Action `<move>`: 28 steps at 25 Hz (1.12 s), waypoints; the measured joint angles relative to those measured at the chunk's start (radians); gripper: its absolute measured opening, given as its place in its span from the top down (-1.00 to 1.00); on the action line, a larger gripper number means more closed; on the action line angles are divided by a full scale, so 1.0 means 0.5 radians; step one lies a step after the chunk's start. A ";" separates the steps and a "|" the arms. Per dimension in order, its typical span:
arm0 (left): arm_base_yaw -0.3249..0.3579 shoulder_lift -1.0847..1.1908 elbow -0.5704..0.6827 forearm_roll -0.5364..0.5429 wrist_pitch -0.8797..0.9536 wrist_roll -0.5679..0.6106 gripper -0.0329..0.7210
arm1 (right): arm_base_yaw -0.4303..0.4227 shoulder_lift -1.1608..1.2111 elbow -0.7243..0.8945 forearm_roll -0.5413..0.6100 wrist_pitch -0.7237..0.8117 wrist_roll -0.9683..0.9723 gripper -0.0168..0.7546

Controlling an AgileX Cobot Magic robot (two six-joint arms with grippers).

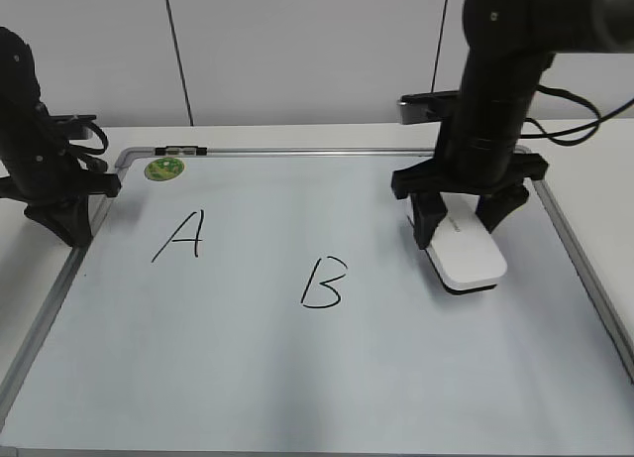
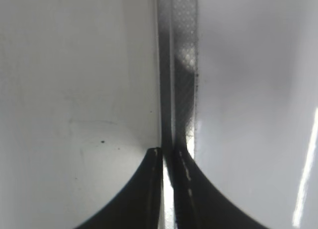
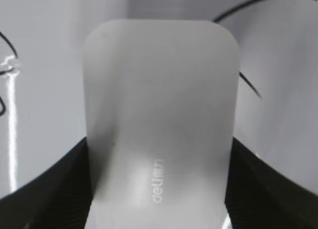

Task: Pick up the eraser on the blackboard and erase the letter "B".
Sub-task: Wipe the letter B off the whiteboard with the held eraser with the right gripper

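Note:
The blackboard [image 1: 327, 398] is a white board with a grey frame, lying flat. The black letter "B" [image 1: 324, 283] is near its middle. The white eraser [image 1: 466, 251] is held above the board right of the "B", and it fills the right wrist view [image 3: 159, 114]. My right gripper [image 1: 466, 219] is shut on the eraser, a finger on each long side, and also shows in the right wrist view [image 3: 159, 189]. My left gripper [image 1: 61, 219] is shut and empty at the board's left frame [image 2: 179, 90], with its fingertips showing in the left wrist view [image 2: 169, 154].
A black "A" [image 1: 180, 236] is left of the "B". A small round green magnet [image 1: 163, 168] sits at the board's far left corner. Curved black marker strokes [image 3: 248, 85] lie beside the eraser. The white table [image 1: 604, 170] surrounds the board.

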 joint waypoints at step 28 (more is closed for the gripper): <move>0.003 0.000 0.000 -0.016 -0.004 0.000 0.80 | 0.413 0.481 -0.450 0.024 0.054 -0.036 -0.40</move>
